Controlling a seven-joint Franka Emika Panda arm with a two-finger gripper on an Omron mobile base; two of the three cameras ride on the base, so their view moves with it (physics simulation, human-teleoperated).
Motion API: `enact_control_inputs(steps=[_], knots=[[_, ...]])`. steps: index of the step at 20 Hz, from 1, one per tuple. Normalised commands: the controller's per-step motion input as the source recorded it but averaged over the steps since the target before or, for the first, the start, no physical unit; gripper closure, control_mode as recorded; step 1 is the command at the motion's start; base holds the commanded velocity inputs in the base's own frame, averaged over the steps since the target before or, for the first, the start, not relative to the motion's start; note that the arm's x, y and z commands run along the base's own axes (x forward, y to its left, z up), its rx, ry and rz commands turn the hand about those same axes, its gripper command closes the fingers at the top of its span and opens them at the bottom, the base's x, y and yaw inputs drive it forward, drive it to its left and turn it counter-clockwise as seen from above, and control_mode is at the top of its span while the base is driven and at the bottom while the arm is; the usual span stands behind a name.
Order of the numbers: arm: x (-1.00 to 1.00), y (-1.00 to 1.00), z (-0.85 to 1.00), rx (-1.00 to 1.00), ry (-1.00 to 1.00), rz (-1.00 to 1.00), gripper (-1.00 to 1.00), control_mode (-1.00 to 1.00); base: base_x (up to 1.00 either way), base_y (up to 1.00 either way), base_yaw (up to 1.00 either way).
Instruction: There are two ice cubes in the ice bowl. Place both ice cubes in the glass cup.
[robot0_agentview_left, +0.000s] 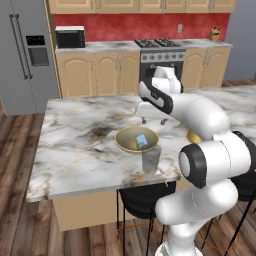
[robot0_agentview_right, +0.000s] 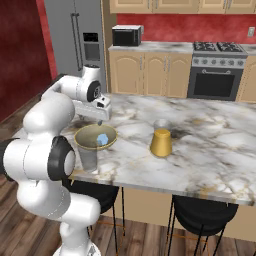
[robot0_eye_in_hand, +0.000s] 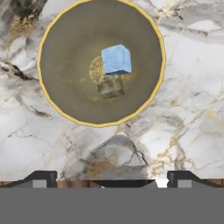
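Note:
The ice bowl (robot0_eye_in_hand: 65, 48), tan with a yellow rim, lies straight below the hand. In it sits one pale-blue ice cube (robot0_eye_in_hand: 116, 59), and a fainter see-through cube shape (robot0_eye_in_hand: 110, 85) touches its near side. From the base views the ice bowl (robot0_agentview_left: 125, 135) (robot0_agentview_right: 85, 134) stands near the island's front edge, with a blue ice cube (robot0_agentview_left: 142, 140) (robot0_agentview_right: 102, 139) showing inside. The clear glass cup (robot0_agentview_left: 151, 159) (robot0_agentview_right: 88, 157) (robot0_eye_in_hand: 116, 153) stands upright just in front of the bowl. My gripper (robot0_agentview_left: 153, 121) (robot0_agentview_right: 99, 120) (robot0_eye_in_hand: 111, 178) hovers above the bowl, open, with nothing between its fingers.
A gold cup (robot0_agentview_right: 161, 142) stands on the marble island (robot0_agentview_left: 75, 150) to the right of the bowl. Dark stools (robot0_agentview_right: 205, 215) are tucked under the island's front edge. Cabinets, a stove and a fridge line the back wall.

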Motion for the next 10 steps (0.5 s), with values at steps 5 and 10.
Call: enact_control_inputs(steps=[5, 10], knots=[[0.1, 0.0, -0.44, 0.0, 0.0, 0.0, -1.0, -1.0, 0.0, 0.0, 0.0], [0.31, 0.05, -0.37, -0.03, 0.0, 0.0, -1.0, -1.0, 0.0, 0.0, 0.0]])
